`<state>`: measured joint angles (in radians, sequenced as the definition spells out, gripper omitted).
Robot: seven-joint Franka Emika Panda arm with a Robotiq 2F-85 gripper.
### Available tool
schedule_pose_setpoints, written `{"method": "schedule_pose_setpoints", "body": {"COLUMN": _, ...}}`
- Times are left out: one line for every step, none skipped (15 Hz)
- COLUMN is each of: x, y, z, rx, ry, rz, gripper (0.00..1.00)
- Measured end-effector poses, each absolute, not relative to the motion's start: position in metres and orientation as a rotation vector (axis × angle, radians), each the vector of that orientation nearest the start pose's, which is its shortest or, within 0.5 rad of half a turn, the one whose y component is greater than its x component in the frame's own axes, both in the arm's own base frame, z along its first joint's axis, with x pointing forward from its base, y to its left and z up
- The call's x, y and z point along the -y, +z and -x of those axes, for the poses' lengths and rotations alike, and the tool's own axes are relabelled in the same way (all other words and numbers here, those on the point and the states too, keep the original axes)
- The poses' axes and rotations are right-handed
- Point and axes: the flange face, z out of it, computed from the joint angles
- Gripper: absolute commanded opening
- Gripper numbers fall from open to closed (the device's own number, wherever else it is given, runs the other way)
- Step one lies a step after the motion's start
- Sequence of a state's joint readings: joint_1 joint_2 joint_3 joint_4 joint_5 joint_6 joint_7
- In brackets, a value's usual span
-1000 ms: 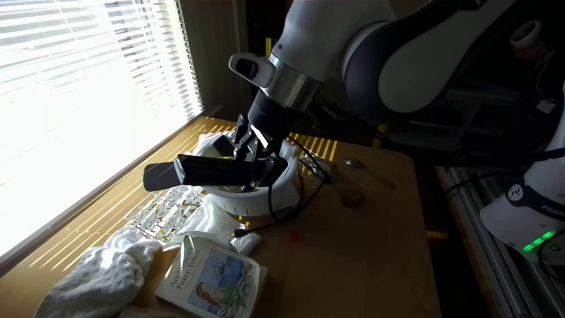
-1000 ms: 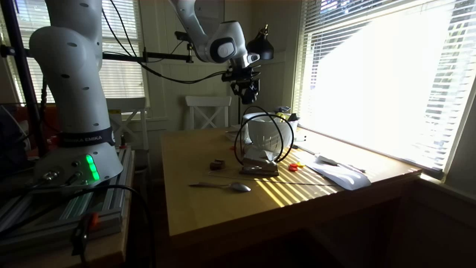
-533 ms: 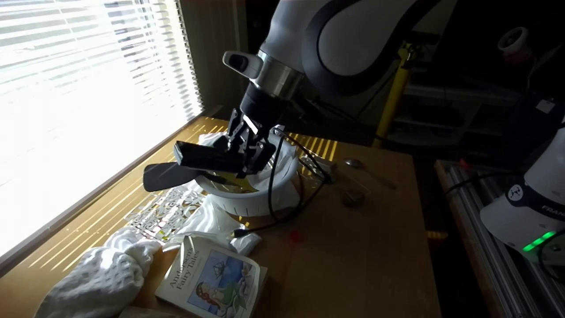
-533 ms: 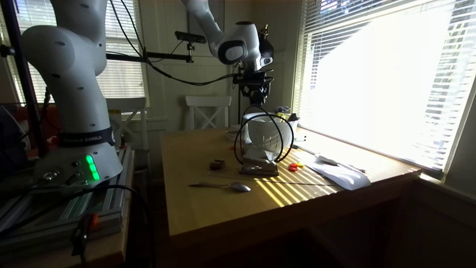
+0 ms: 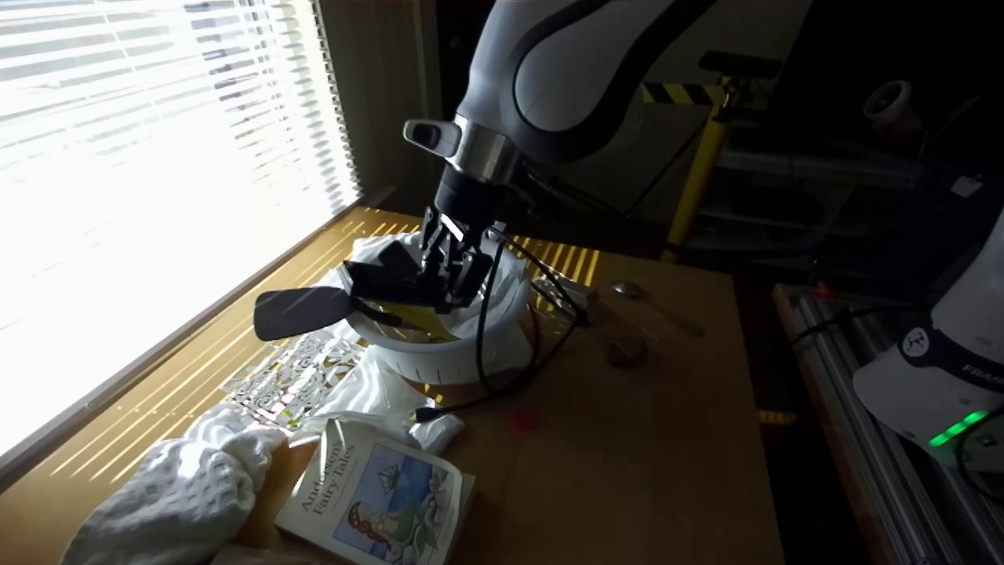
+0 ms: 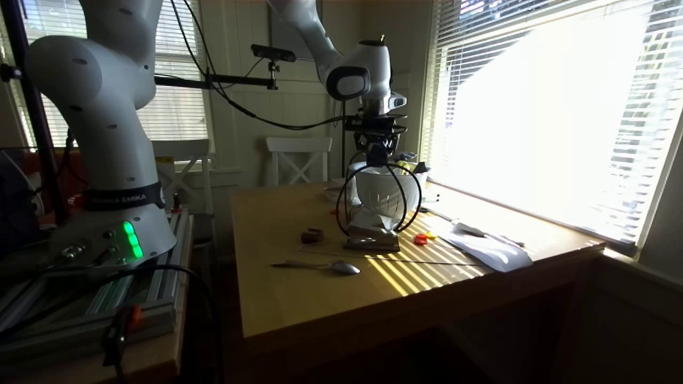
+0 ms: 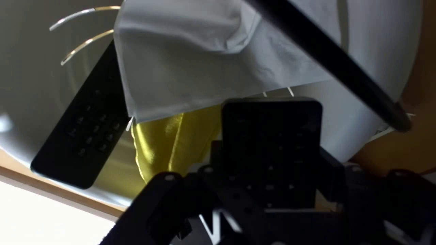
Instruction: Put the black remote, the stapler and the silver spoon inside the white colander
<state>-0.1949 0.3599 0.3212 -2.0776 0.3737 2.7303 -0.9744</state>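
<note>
Placing the black remote (image 7: 272, 122) looks to be the step in hand: the gripper (image 7: 270, 160) is clamped on it, over the mouth of the white colander (image 5: 439, 365). In both exterior views the gripper hangs low above that vessel, though whether the remote's far end clears the rim is hard to tell. A second remote (image 7: 85, 129) sits in the colander, partly under a pale creased sheet (image 7: 190, 71), so which of the two the task means cannot be told. The silver spoon (image 6: 342, 268) rests on the table (image 6: 283, 304), well apart from the colander. The stapler cannot be made out for certain; the views are too dim to say where it is. The next move probably calls for lowering the remote until it lies inside the rim, without catching the black cable (image 5: 480, 357) that loops up beside the colander, and then letting go of it. After that, the spoon and the stapler seem left to fetch.
</note>
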Motion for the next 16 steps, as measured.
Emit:
{"method": "schedule_pose_setpoints", "body": {"x": -0.053, "y": 0.284, "z": -0.614, "rx": 1.061, "ry": -0.571, "rz": 2.725, "gripper": 0.36}}
{"method": "schedule_pose_setpoints", "body": {"x": -0.052, "y": 0.278, "z": -0.616, "rx": 1.07, "ry": -0.565, "rz": 2.72, "gripper": 0.36}}
{"method": "schedule_pose_setpoints", "body": {"x": -0.051, "y": 0.274, "z": -0.618, "rx": 1.084, "ry": -0.562, "rz": 2.713, "gripper": 0.36}}
{"method": "schedule_pose_setpoints", "body": {"x": -0.05, "y": 0.27, "z": -0.619, "rx": 1.111, "ry": -0.56, "rz": 2.702, "gripper": 0.86}}
{"method": "schedule_pose_setpoints", "body": {"x": -0.051, "y": 0.266, "z": -0.62, "rx": 1.153, "ry": -0.553, "rz": 2.683, "gripper": 0.87}}
{"method": "schedule_pose_setpoints", "body": {"x": -0.051, "y": 0.263, "z": -0.62, "rx": 1.205, "ry": -0.54, "rz": 2.657, "gripper": 0.94}}
{"method": "schedule_pose_setpoints", "body": {"x": -0.051, "y": 0.262, "z": -0.619, "rx": 1.26, "ry": -0.538, "rz": 2.631, "gripper": 0.98}}
{"method": "schedule_pose_setpoints", "body": {"x": -0.051, "y": 0.265, "z": -0.62, "rx": 1.315, "ry": -0.551, "rz": 2.608, "gripper": 1.0}}
{"method": "schedule_pose_setpoints", "body": {"x": -0.05, "y": 0.272, "z": -0.622, "rx": 1.366, "ry": -0.573, "rz": 2.591, "gripper": 1.0}}
{"method": "schedule_pose_setpoints", "body": {"x": -0.048, "y": 0.283, "z": -0.625, "rx": 1.412, "ry": -0.604, "rz": 2.581, "gripper": 1.0}}
{"method": "schedule_pose_setpoints", "body": {"x": -0.045, "y": 0.3, "z": -0.627, "rx": 1.439, "ry": -0.649, "rz": 2.588, "gripper": 1.0}}
{"method": "schedule_pose_setpoints", "body": {"x": -0.041, "y": 0.321, "z": -0.629, "rx": 1.453, "ry": -0.706, "rz": 2.606, "gripper": 1.0}}
{"method": "schedule_pose_setpoints", "body": {"x": -0.036, "y": 0.345, "z": -0.63, "rx": 1.455, "ry": -0.773, "rz": 2.638, "gripper": 1.0}}
{"method": "schedule_pose_setpoints", "body": {"x": -0.03, "y": 0.369, "z": -0.629, "rx": 1.438, "ry": -0.832, "rz": 2.682, "gripper": 1.0}}
{"method": "schedule_pose_setpoints", "body": {"x": -0.024, "y": 0.392, "z": -0.627, "rx": 1.407, "ry": -0.885, "rz": 2.733, "gripper": 1.0}}
{"method": "schedule_pose_setpoints", "body": {"x": -0.017, "y": 0.411, "z": -0.625, "rx": 1.372, "ry": -0.933, "rz": 2.782, "gripper": 1.0}}
